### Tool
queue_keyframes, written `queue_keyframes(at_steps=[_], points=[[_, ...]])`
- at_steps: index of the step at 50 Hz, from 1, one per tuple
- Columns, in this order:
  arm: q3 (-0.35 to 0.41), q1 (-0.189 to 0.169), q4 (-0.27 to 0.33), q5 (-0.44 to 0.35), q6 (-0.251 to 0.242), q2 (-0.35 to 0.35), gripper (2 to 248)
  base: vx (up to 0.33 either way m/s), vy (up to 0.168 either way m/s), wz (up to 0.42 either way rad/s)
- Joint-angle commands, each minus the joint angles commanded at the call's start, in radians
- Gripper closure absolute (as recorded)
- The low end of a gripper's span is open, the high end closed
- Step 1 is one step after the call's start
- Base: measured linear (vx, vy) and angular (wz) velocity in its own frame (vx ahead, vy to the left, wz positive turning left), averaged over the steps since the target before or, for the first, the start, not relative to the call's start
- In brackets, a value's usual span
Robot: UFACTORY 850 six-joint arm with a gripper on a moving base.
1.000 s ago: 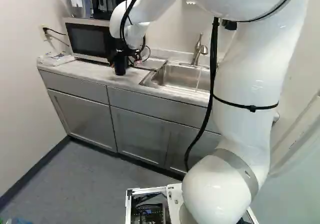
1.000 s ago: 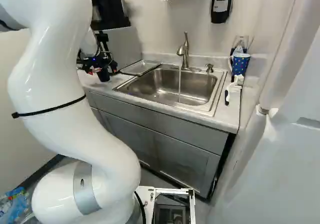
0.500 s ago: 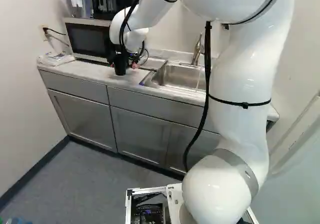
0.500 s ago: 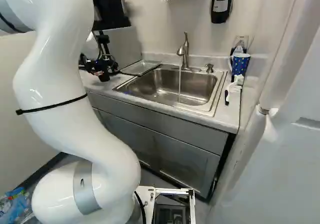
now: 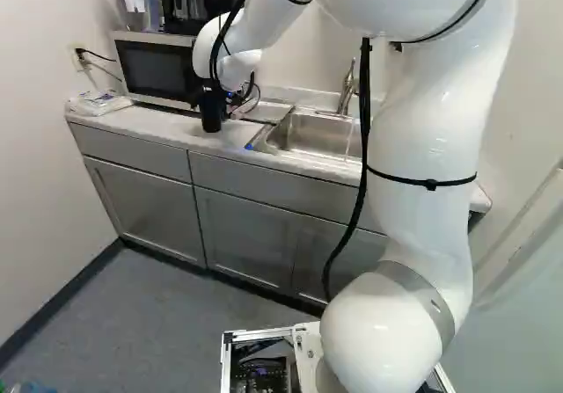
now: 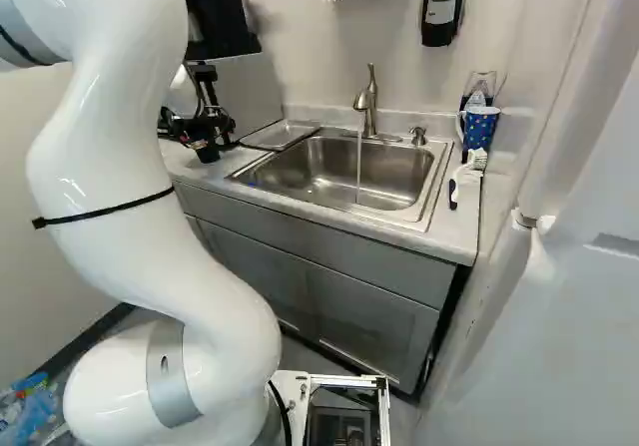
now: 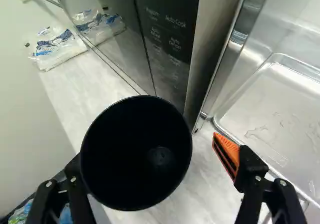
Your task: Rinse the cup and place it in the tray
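the sink [image 6: 334,172] is the big thing to look for. the black cup [image 5: 211,112] is to the left of the sink, over the counter [image 5: 158,127]. it is upright, with its round mouth up. i cannot tell if its bottom touches the counter.

the gripper [image 6: 200,135] is at the cup, to the left of the sink too. in the wrist view its two fingers are spread wide, with the cup between them. the finger with the orange pad [image 7: 226,151], on the side toward the sink, is apart from the cup. the other finger is right up by the cup, and i cannot tell if they touch. so the cup is not pinched.

the shiny tray [image 6: 282,135] is just beside the sink, between the sink and the cup.

water [image 6: 358,172] runs down into the sink from the tap [image 6: 367,102] at its back. the microwave [image 5: 151,69] is farther left of the sink than the cup, and the plastic packet [image 5: 97,103] is farther left still. to the right of the sink are a blue mug with dots [image 6: 480,127] and a white brush [image 6: 465,175]. the soap box [image 6: 440,7] is on the wall, up above the sink's right end.
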State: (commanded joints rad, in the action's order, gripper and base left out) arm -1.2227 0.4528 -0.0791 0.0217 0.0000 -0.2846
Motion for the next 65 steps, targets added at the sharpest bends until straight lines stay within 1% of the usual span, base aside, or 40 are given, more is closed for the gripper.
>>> queue_keyframes(at_steps=[10,29,54,65], points=[[0.017,0.004,0.0,0.0,0.0,0.014,3,0.0,0.0,0.0],[0.041,0.009,0.0,-0.023,0.0,0.003,3,0.0,0.0,0.0],[0.093,0.021,0.0,-0.117,0.0,-0.002,3,0.0,0.0,0.0],[0.094,0.021,0.0,-0.162,0.0,-0.023,3,0.0,0.0,0.0]])
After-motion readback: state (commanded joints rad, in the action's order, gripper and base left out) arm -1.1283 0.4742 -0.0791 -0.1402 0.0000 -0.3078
